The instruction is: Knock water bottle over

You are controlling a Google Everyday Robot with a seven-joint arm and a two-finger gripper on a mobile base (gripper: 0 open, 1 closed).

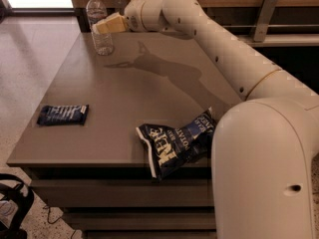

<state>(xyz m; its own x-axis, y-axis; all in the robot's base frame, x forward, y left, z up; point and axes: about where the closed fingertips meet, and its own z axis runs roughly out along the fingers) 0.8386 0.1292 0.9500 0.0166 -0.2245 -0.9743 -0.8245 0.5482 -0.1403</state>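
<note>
The water bottle (102,43) is a small clear ribbed plastic bottle with a white cap. It stands upright at the far left corner of the brown table (124,93). My gripper (98,27) reaches in from the right at mid-bottle height. Its tan fingers (110,23) are open and empty, and their tips overlap the bottle's middle and pass in front of it. The white arm runs from the lower right up across the table to the gripper.
A dark blue chip bag (177,142) lies near the table's front edge. A dark blue snack bar (63,114) lies at the front left. A wooden wall rail (264,14) runs behind the table. Tiled floor lies to the left.
</note>
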